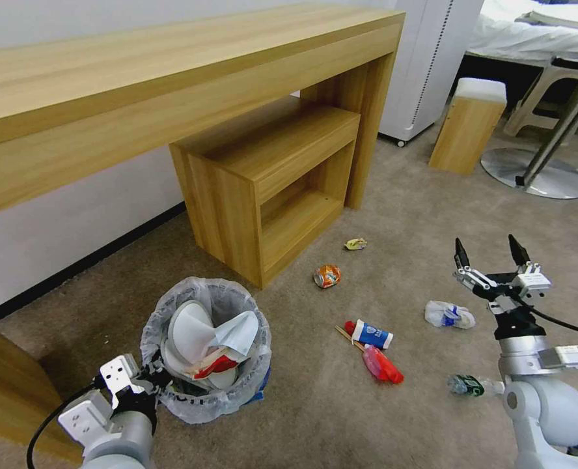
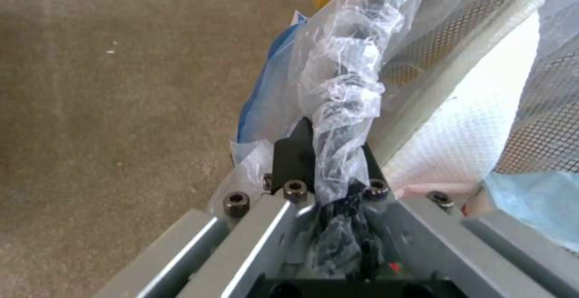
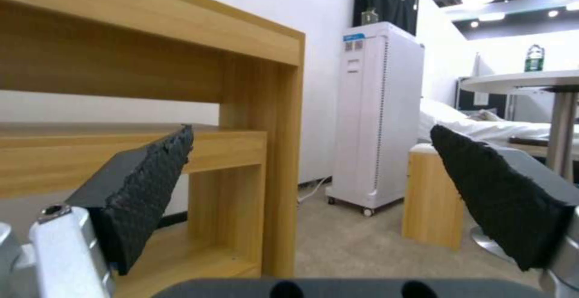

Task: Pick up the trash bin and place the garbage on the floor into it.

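Beige floor point(image 1: 393, 215); left end effector point(image 2: 329, 153) clamps trash bin point(image 1: 204, 352) rim; right end effector point(image 1: 491, 251) wide open, empty.

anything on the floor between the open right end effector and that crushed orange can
Nothing visible. The right end effector hangs open above bare carpet, and the crushed orange can lies in the open with no litter between them.

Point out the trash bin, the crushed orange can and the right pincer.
trash bin point(image 1: 201, 407): head view, bag-covered front wall.
crushed orange can point(image 1: 327, 275): head view, its middle.
right pincer point(image 1: 491, 253): head view, midway between open fingertips.
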Motion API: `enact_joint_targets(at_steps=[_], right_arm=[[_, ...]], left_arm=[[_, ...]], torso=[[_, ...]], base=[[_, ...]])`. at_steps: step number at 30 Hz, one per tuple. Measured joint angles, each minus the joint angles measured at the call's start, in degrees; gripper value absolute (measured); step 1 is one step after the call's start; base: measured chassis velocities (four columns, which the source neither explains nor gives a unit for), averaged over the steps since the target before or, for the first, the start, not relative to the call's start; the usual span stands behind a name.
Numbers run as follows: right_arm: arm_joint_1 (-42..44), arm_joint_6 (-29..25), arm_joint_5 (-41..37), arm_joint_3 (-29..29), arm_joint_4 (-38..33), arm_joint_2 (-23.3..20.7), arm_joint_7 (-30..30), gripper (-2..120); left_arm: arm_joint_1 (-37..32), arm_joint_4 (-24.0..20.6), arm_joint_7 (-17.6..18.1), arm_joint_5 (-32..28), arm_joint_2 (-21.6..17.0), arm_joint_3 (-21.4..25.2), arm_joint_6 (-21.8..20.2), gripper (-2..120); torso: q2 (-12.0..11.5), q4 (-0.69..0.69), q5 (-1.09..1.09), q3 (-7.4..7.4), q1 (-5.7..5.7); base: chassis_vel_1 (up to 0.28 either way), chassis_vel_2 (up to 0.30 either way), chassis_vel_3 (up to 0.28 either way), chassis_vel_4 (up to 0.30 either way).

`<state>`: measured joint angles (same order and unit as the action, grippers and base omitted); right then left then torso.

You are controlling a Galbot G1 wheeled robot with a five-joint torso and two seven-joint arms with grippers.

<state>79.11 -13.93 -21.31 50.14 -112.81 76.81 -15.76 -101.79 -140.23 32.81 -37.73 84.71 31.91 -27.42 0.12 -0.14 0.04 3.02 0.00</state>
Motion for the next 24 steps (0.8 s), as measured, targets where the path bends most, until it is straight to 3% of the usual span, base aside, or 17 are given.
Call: enact_joint_targets(at_steps=[24], right_arm=[[0.27, -0.80, -0.34, -0.37, 0.16, -0.32, -0.89, 100]], left_arm=[[-1.73, -2.05, 0.32, 0.01, 0.04, 0.64, 1.34, 0]], torso=[[0.00, 0.00, 0.00, -0.01, 0.00]], base=[[-0.016, -0.009, -0.006, -0.023]])
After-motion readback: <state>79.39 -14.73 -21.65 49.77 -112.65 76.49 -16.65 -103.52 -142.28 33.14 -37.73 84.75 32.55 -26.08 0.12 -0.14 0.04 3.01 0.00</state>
